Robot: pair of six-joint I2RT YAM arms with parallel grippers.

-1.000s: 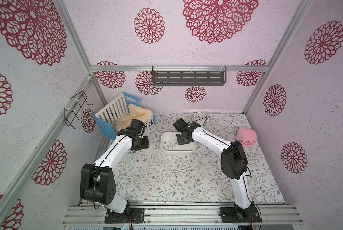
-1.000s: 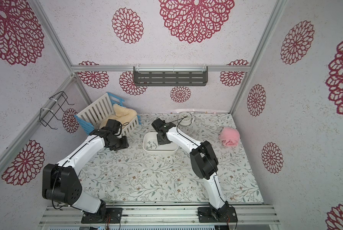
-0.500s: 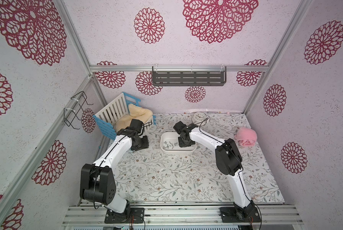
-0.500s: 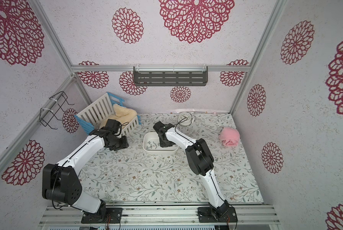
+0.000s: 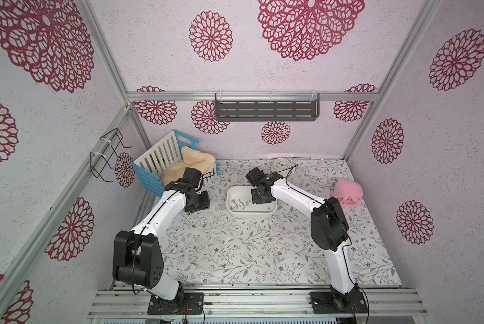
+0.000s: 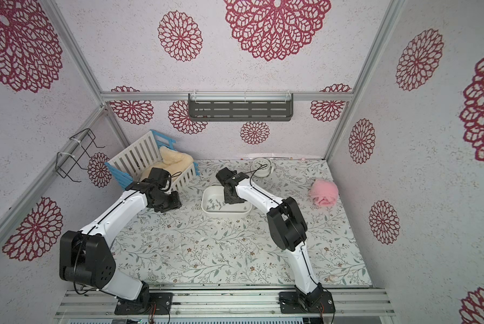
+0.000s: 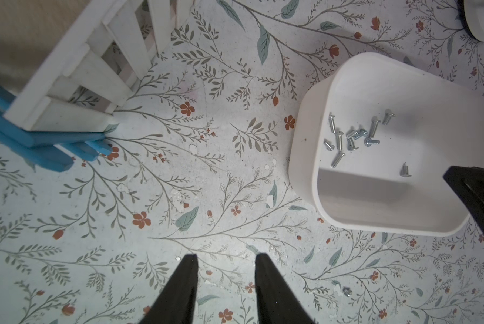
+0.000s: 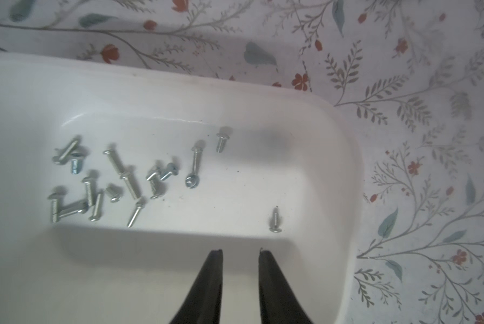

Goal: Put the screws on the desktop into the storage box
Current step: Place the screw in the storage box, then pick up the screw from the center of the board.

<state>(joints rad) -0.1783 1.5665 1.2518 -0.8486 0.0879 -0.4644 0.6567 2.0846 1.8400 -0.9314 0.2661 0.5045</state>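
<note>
While the right gripper [image 8: 240,251] hangs over the white storage box [image 8: 344,140], its jaws stand narrowly apart with nothing between them. Most screws [image 8: 130,183] lie bunched on the box floor ahead of the fingertips, toward the left arm's side; one lone screw [image 8: 275,221] lies just in front of the tips, apart from the bunch. The left gripper [image 7: 226,255] is well above the bare desktop [image 7: 207,168], jaws parted a bit wider, holding nothing. The blue-and-white slatted crate [image 7: 67,84] is ahead on its outer side and the storage box ahead on its inner side. A small grey bit [image 7: 346,291], maybe a screw but too small to tell, lies on the desktop near this gripper, on the box side.
</note>
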